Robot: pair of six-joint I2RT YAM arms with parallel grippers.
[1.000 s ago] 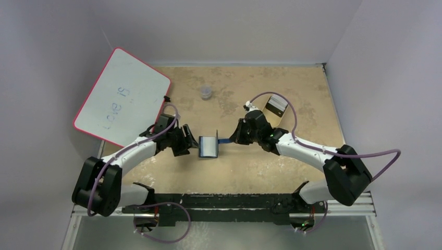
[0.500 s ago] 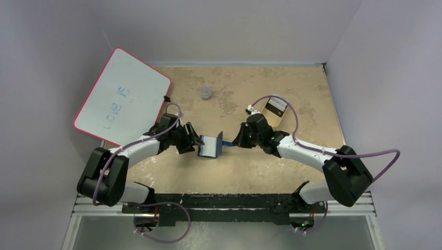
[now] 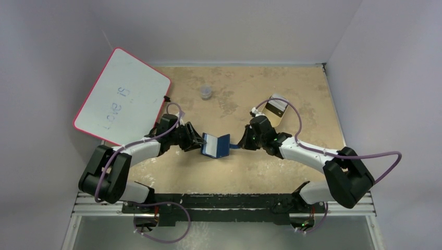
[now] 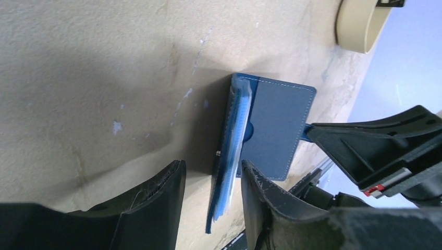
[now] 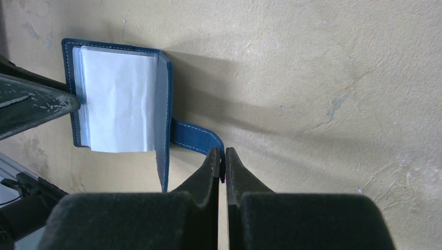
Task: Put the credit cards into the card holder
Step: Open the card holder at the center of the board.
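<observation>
Right end effector [image 5: 221, 156] pinching the card holder [image 4: 276, 130] by its tab; left end effector [image 4: 212, 171] spread, pocket edge between its fingers, possibly touching.

Tan tabletop [image 3: 245, 88], pale lilac walls [image 3: 234, 31]

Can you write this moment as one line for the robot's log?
card holder: partly open | left end effector: open around one flap | right end effector: shut on tab
</observation>
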